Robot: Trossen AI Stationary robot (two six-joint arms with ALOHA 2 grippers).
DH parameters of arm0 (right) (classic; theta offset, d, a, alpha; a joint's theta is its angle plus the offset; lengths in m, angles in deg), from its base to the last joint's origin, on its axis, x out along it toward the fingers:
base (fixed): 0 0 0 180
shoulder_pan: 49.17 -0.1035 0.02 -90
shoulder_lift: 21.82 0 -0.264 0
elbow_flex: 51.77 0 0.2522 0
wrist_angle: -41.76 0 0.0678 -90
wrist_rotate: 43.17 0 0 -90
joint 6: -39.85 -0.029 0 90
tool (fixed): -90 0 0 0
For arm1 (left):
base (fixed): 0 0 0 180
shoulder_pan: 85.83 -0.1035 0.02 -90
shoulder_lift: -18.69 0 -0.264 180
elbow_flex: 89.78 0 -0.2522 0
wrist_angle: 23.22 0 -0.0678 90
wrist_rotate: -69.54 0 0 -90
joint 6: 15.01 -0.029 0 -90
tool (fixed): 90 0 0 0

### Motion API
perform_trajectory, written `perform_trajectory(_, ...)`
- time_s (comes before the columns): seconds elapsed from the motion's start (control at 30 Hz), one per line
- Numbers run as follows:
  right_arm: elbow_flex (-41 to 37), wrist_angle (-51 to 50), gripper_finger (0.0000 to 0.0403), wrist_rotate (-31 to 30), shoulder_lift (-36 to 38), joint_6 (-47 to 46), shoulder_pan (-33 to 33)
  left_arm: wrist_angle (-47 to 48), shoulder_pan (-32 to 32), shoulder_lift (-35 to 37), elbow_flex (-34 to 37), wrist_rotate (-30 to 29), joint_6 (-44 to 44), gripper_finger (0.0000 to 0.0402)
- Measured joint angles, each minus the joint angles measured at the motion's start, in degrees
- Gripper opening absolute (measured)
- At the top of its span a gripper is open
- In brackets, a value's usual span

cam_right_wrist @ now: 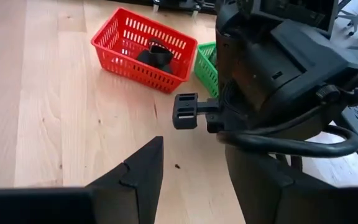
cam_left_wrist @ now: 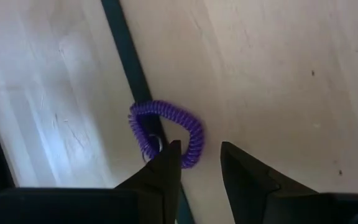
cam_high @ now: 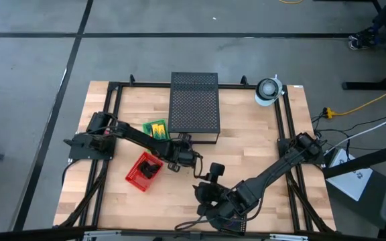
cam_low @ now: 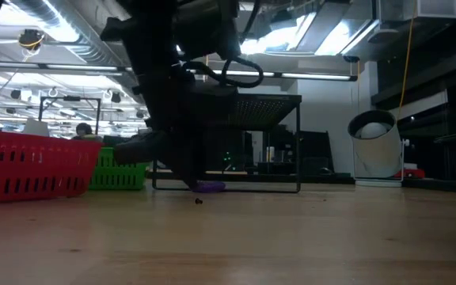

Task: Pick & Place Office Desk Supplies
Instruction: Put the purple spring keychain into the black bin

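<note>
Purple coil ring (cam_left_wrist: 166,132) lies on the table just beside the black perforated box (cam_high: 194,105). My left tool (cam_left_wrist: 199,163) hovers over it, released, holding nothing; I should straddle the coil's near side before closing. My right tool (cam_right_wrist: 191,163) waits released.

Overhead looks down; low looks level; both share red basket (cam_high: 143,171)

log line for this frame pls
left gripper: open, over purple coil ring, not gripped | right gripper: open, empty, waiting near front | red basket: holds black items
</note>
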Motion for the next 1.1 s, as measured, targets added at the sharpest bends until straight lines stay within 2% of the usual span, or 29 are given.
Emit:
perform_trajectory(0.3, 0.00, 0.03, 0.0172, 0.77, 0.00, 0.21, -0.26, -1.06, -3.16, -0.75, -0.07, 3.03, -0.55, 0.0110)
perform_trajectory(0.6, 0.00, 0.20, 0.0172, 1.75, 0.00, 0.08, -0.22, -1.20, -5.48, -1.22, -0.17, 9.18, -1.36, 0.0108)
perform_trajectory(0.7, 0.00, 0.20, 0.0171, 1.68, 0.00, 0.21, -0.10, -1.21, -4.62, -1.29, -0.04, 9.57, -2.82, 0.0082)
perform_trajectory(0.83, 0.00, 0.19, 0.0171, 1.68, 0.00, 0.17, -0.14, -1.01, -4.32, -1.33, 0.00, 10.54, -3.19, 0.0018)
perform_trajectory(1.1, 0.00, 0.58, 0.0171, -2.47, 1.30, 0.20, -1.97, 0.94, -1.65, -0.13, -1.16, 13.30, -3.18, 0.0003)
